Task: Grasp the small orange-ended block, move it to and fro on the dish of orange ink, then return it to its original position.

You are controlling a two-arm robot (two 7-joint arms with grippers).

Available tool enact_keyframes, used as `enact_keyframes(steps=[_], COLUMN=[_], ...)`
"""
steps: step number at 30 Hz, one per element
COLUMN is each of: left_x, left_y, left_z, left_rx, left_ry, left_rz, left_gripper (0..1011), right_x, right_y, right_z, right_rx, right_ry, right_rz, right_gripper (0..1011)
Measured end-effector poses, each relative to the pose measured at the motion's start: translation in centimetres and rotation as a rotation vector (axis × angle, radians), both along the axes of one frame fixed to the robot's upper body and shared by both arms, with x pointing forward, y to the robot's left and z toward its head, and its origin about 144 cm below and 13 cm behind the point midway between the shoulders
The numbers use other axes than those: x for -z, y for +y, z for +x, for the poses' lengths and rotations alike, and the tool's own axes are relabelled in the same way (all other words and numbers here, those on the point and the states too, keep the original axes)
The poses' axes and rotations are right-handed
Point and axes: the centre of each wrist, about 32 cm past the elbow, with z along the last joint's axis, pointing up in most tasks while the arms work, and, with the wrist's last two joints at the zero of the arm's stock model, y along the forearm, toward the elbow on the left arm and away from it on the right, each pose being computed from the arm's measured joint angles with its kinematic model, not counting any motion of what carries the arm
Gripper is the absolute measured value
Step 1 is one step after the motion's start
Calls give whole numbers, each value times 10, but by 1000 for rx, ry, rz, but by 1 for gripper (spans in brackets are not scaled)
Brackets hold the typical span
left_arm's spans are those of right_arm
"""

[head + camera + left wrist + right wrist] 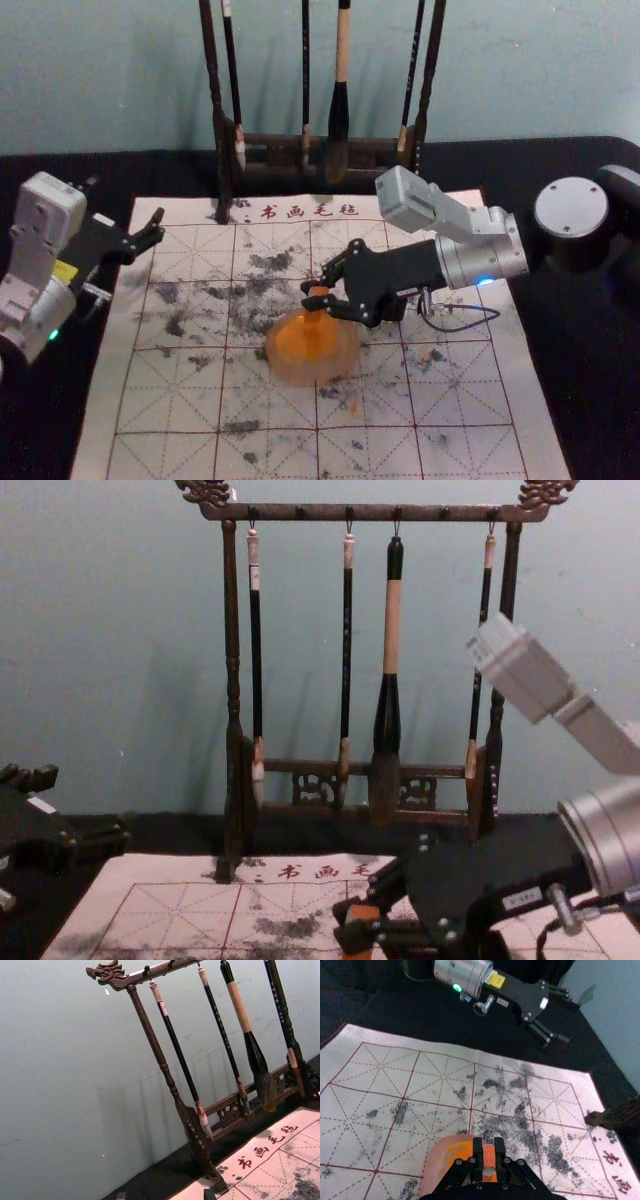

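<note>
From where I'm standing, the right gripper (pixel 310 295) is the one at work, reaching in from the right side of the mat (pixel 540 440) to around its middle. Its jaws are clamped on the small orange-ended block (pixel 489 1155), one on each side. They hold it at the far part of the dish (pixel 347 365), over the orange ink (pixel 303 347); I can't tell whether its lower end touches the ink. The dish sits on the mat about midway between the left and right edges.

Over on the other side, the left gripper (pixel 122 202) is parked in the air by the mat's far left corner, its jaws well apart with nothing between them.

The mat lies on a black tabletop (pixel 590 350), its red grid speckled with dark ink smudges, and red characters (pixel 310 211) run along its far edge. Behind that stands a dark wooden rack (pixel 275 513) with carved ends, its left foot on the mat. Three slim brushes (pixel 347 630) and one much thicker brush (pixel 390 630) hang from its top rail against the pale wall (pixel 150 600).
</note>
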Motion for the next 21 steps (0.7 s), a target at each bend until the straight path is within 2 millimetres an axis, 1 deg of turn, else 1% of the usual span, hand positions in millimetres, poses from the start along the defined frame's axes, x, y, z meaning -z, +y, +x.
enact_keyframes(steps=[11,14,21], left_x=[0,0,0], left_y=[0,0,0], left_z=[0,0,0], left_rx=[0,0,0], left_ry=[0,0,0], left_rz=[0,0,0], left_gripper=[1001,1001,1001], right_x=[-18,-24,-33], right_y=[-5,-10,-24], right_z=[-8,-12,-20], right_rx=[5,17,49], right_ry=[-17,-29,-49], right_rz=[38,46,59], right_gripper=[133,133,133])
